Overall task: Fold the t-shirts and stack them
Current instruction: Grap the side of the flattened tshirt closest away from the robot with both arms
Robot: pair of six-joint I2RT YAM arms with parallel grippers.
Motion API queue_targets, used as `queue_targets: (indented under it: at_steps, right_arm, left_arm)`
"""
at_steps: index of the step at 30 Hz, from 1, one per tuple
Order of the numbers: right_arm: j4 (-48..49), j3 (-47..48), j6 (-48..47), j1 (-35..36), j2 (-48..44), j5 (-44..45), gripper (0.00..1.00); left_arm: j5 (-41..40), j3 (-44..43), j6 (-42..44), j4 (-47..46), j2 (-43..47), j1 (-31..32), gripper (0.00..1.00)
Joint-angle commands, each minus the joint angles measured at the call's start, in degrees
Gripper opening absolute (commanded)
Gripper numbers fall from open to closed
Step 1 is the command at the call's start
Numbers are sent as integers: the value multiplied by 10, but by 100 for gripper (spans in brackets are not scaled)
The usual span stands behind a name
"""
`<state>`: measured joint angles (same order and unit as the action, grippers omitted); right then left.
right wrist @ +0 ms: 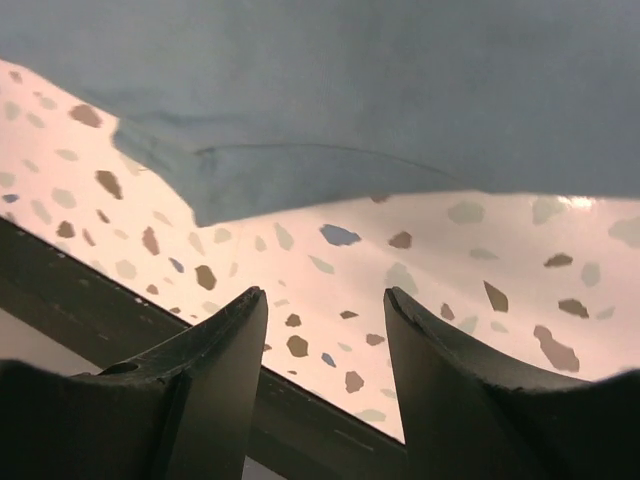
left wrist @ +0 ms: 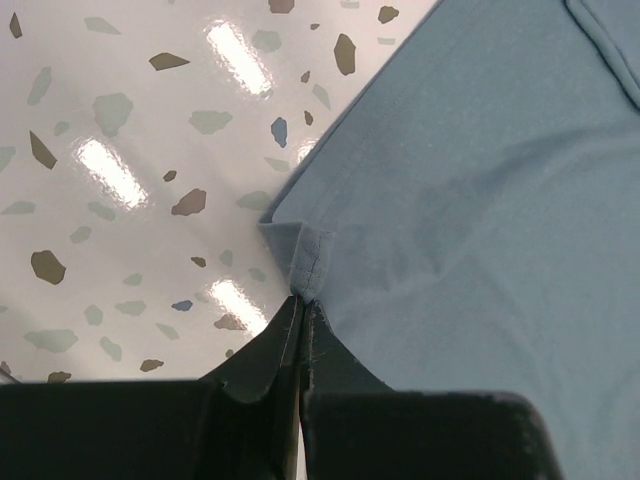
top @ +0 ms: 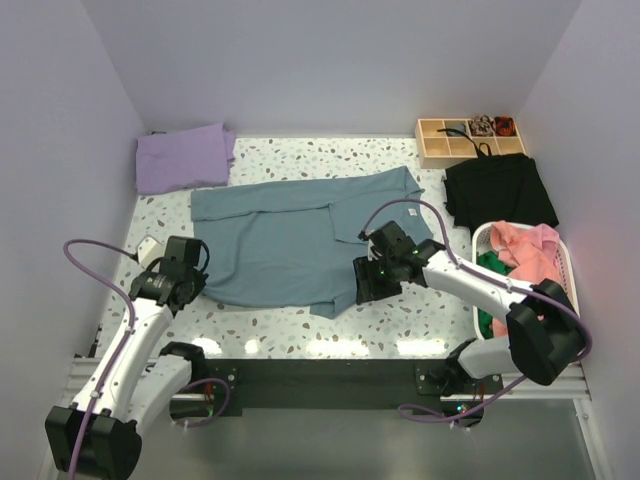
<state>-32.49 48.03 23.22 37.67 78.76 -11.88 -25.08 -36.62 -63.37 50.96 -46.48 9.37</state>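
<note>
A large slate-blue t-shirt lies spread flat across the middle of the table. At its near left corner my left gripper is shut, and the left wrist view shows the jaws pinching the hem of the blue t-shirt. My right gripper stands open by the shirt's near right corner. In the right wrist view its fingers are apart over bare table, with the blue t-shirt's edge just beyond them. A folded lavender t-shirt rests at the back left.
A black garment lies at the right. A white basket at the right edge holds salmon-pink and green cloth. A wooden compartment box stands at the back right. The table's front rail runs on the near side of the right fingers.
</note>
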Motion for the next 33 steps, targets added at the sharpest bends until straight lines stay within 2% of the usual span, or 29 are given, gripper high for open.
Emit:
queue_targets:
  at_steps: [1,3,5,6,7,8,9,14,17,20,25,27,30,33]
  right_arm:
    - [3,-29,51,-3,-13,73,55]
    - [17,-35,59,-2,-2,83,55]
    - [31,-35,66,-3,15,88,55]
    - [34,-33,67,-3,20,93,55]
    - [33,-30,67,-3,25,99,55]
    - [30,-26,68,-3,30,107,55]
    - [25,-24,67,-3,31,114,55]
    - [18,-15,69,-3,19,136,55]
    - [23,-14,71,-6,17,163,55]
    - [34,-10,71,-20,31,170,55]
    - [74,-10,65,-53,42,172,55]
    - [76,-3,60,-63,53,165,55]
    - [79,7,52,-80,78,161,55]
    - [95,2,53,-88,88,142,55]
  left_arm:
    - [-3,5,18,-31,6,-5,0]
    - [-4,2,20,-31,5,-5,0]
    - [-4,-3,23,-28,2,-4,19]
    - [-3,-6,23,-25,1,-5,47]
    - [-5,-19,24,-11,0,-5,58]
    - [-7,-27,25,-2,-1,-5,77]
    - [-12,-37,25,10,2,-5,100]
    - [-24,-81,34,34,40,-5,100]
    - [-11,-72,64,-29,65,-5,100]
    - [36,-28,111,-159,60,-5,100]
    - [101,38,135,-382,-62,-5,99]
    - [129,64,138,-484,-125,-5,95]
    - [154,76,136,-583,-209,-6,91]
    - [156,62,143,-613,-288,-6,89]
